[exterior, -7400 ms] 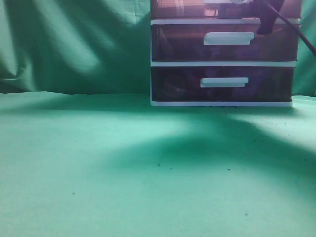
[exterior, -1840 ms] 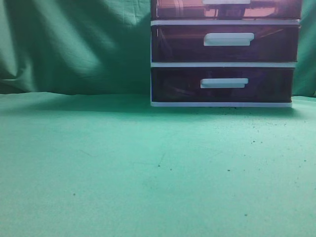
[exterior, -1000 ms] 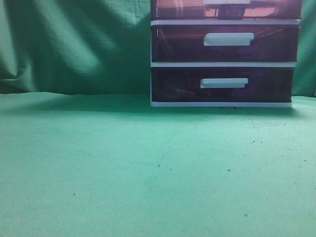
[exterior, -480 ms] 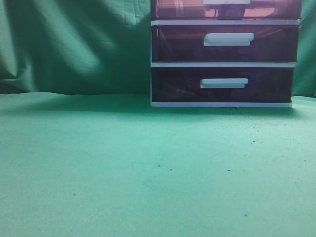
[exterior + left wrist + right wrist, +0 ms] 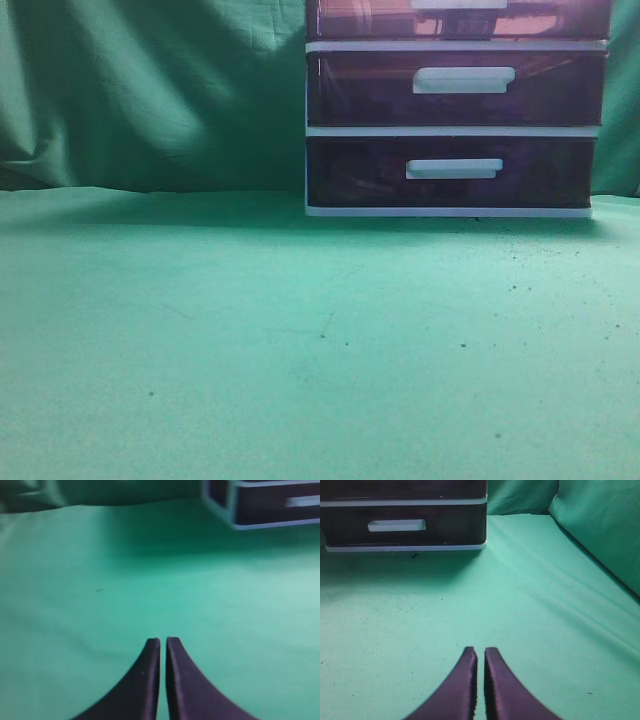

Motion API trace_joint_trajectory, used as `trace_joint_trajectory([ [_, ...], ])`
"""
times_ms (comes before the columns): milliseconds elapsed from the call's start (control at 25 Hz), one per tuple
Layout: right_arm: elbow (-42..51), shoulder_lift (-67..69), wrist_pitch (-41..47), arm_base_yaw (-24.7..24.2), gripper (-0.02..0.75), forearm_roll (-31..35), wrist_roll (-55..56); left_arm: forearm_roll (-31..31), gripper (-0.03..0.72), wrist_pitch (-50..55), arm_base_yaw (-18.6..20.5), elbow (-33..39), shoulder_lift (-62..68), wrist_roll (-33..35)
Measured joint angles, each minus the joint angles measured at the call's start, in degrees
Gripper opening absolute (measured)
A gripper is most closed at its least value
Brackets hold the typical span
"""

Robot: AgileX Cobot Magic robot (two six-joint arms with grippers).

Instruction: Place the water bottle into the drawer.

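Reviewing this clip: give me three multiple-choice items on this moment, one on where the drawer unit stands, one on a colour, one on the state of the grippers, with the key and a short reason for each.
1. In the exterior view, where does the drawer unit stand?
A. at the back right
B. at the front left
C. in the middle foreground

2. What colour is the cloth over the table?
A. red
B. green
C. white

3. How do the two grippers stand?
A. both wide open
B. both shut and holding nothing
C. one clamped on a bottle

Key: 1 A, the unit sits at the far right edge of the cloth against the backdrop. 2 B, the cloth is green in all three views. 3 B, the left gripper and the right gripper each show fingers nearly together with nothing between them.
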Motion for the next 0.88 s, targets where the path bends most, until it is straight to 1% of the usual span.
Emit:
trace_joint_trajectory([
  [120, 0.0, 0.0, 0.0, 0.0, 0.0, 0.0, 0.0, -1.39, 0.0, -0.88, 7.84, 1.2, 0.0, 0.0],
  [200, 0.0, 0.0, 0.04, 0.0, 0.0, 0.0, 0.0, -1.94, 0.0, -1.02, 11.66, 1.2, 0.0, 0.0],
  [240, 0.0, 0.0, 0.04, 0.0, 0.0, 0.0, 0.0, -1.94, 0.0, -0.5, 12.91, 1.2, 0.0, 0.13],
  [320, 0.0, 0.0, 0.04, 0.0, 0.0, 0.0, 0.0, -1.94, 0.0, 0.2, 13.58, 1.2, 0.0, 1.3],
  [440, 0.0, 0.0, 0.04, 0.0, 0.0, 0.0, 0.0, -1.94, 0.0, 0.73, 13.58, 1.2, 0.0, 2.26],
  [880, 0.0, 0.0, 0.04, 0.0, 0.0, 0.0, 0.0, -1.73, 0.0, 1.22, 13.58, 1.2, 0.0, 2.65],
])
